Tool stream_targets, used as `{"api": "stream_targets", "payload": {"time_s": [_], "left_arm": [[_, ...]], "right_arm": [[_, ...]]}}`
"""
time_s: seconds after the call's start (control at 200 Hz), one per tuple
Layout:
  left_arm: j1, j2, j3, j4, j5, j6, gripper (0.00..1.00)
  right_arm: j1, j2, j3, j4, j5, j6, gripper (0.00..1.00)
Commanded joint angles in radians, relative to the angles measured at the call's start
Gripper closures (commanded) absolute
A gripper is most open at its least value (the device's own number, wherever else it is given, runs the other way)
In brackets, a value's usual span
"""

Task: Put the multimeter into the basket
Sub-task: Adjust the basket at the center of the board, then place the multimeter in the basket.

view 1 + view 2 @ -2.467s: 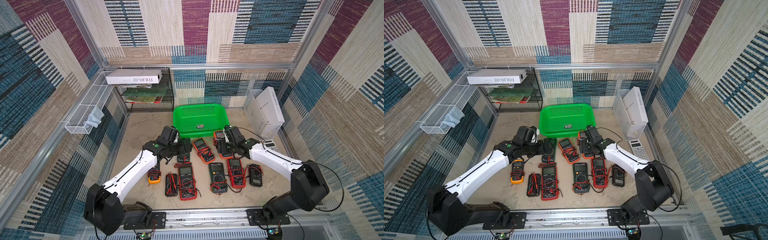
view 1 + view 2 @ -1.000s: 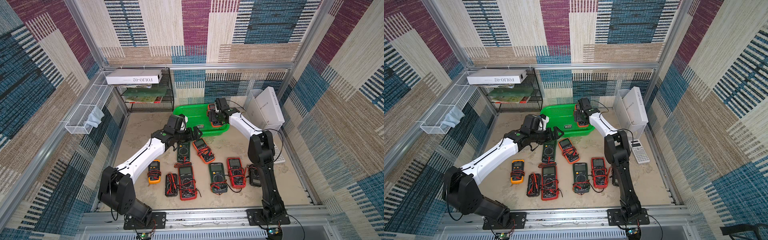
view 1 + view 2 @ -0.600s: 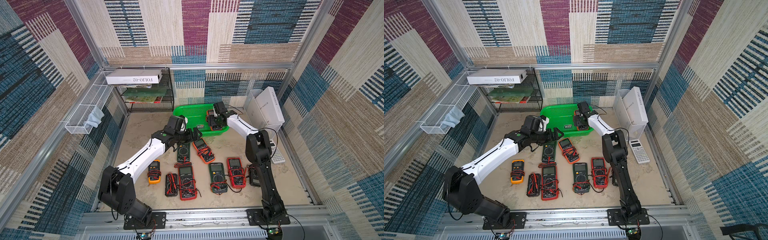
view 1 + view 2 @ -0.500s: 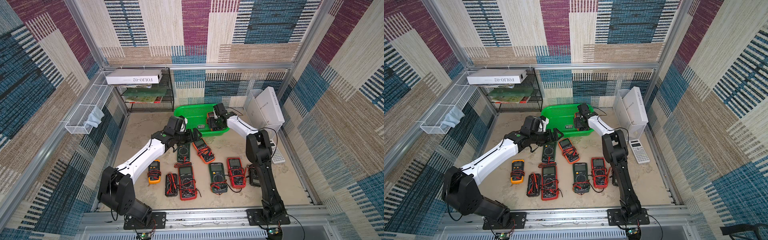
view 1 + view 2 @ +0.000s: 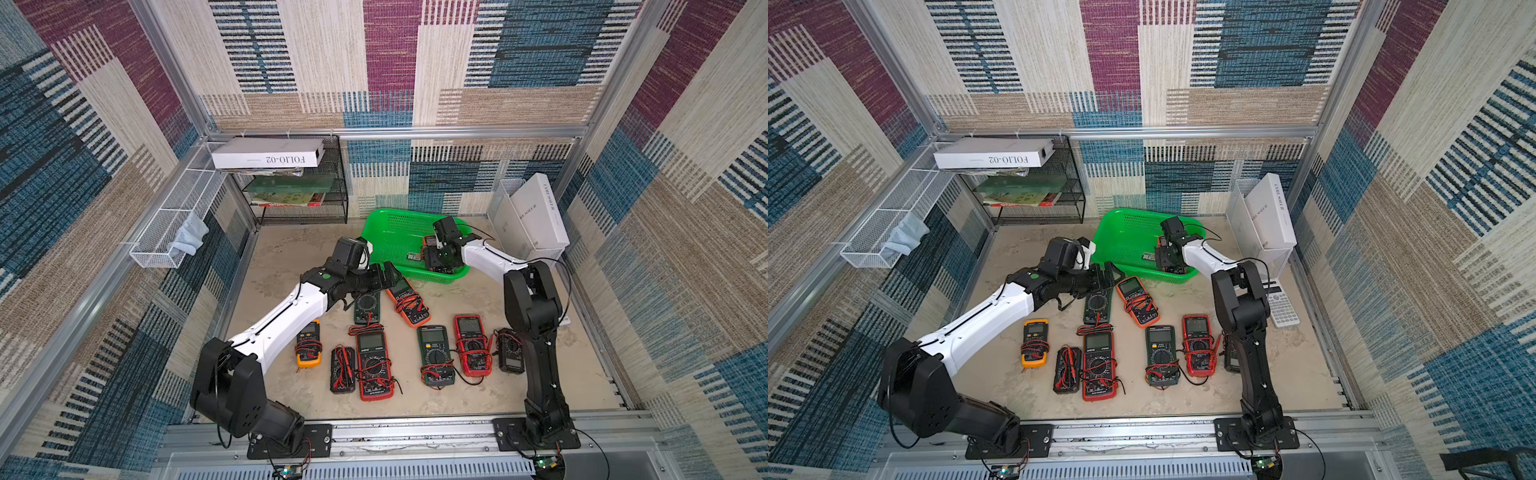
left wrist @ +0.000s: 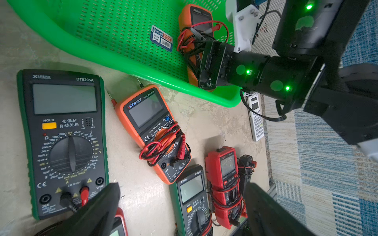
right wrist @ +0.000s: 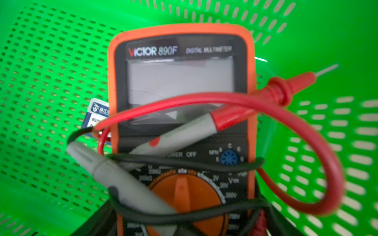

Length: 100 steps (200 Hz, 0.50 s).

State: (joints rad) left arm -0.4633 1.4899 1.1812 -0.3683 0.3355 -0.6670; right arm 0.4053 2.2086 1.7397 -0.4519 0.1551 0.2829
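Multimeter, orange rubber-cased Victor 890F [image 7: 180, 77] with red and black leads wrapped round it, sits inside bright green perforated plastic basket [image 6: 122, 30], just beside white-blue label sticker [image 6: 161, 37]; cannot tell if it touches the basket floor. Right gripper [image 5: 432, 261] clamps its lower end, black fingers [image 7: 96, 224] either side of the dial. Left gripper [image 6: 182, 185] spread wide, empty, hovering above beige table [image 5: 291, 257] near dark-green DT9205A multimeter [image 6: 61, 132] and second orange multimeter [image 6: 151, 126], both outside basket.
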Motion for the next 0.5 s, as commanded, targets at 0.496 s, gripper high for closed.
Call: {"api": "stream_targets", "payload": {"time_s": [0.496], "left_arm": [[-0.003, -0.022, -0.003, -0.007, -0.024, -0.008, 0.00]], "right_arm": [[-0.001, 0.118, 0.202, -0.168, 0.134, 0.351, 0.16]]}}
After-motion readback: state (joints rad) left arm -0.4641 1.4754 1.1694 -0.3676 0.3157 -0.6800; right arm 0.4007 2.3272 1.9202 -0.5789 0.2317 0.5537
